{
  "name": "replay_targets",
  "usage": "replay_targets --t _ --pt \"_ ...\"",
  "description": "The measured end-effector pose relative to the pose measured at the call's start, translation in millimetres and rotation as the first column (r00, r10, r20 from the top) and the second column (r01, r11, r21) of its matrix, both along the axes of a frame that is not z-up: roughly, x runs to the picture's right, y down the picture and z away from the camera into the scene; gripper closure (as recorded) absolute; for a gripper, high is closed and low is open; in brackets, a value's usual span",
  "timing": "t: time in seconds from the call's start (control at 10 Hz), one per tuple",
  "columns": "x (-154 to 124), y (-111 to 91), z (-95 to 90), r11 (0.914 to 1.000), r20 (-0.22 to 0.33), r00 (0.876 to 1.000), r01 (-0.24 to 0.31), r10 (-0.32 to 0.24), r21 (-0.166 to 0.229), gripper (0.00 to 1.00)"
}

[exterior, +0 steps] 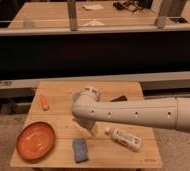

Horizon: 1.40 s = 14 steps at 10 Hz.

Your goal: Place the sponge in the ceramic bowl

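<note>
**Sponge lies on the table, just right of the bowl**

We see the sponge (79, 150), a small flat blue-grey rectangular pad that looks soft, lying flat near the front edge of the wooden table (138, 156). Just to its left, apart from it, sits the ceramic bowl (36, 141), wide, shallow and orange, at the front left corner.

Just behind the sponge, the gripper (91, 128) hangs low over the table, tucked under the bend of the white arm (138, 112) that reaches in from the right. We cannot tell whether it is released or clenched.

To its right a white bottle (124, 139) lies on its side. A small orange object (45, 102) rests near the left edge, and a dark block (119, 98) shows behind the arm.

The tabletop is pale wooden slats. It stands on a speckled floor (3, 132) before a grey rail (153, 80) and a dark wall, with more wooden tabletops beyond.
</note>
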<state>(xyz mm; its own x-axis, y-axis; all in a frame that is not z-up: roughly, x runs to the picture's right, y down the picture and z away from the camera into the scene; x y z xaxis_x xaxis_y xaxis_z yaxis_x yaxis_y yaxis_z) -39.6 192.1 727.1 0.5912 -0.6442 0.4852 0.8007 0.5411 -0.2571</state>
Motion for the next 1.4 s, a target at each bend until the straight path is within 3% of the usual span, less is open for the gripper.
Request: replay_targets --t 0.6,1.4 --pt "-24 30 12.8 0.9952 0.065 0.994 0.095 -0.093 -0.025 0.20" --pt "-22 61 34.1 0.9770 0.140 0.971 0.204 -0.194 -0.062 0.20"
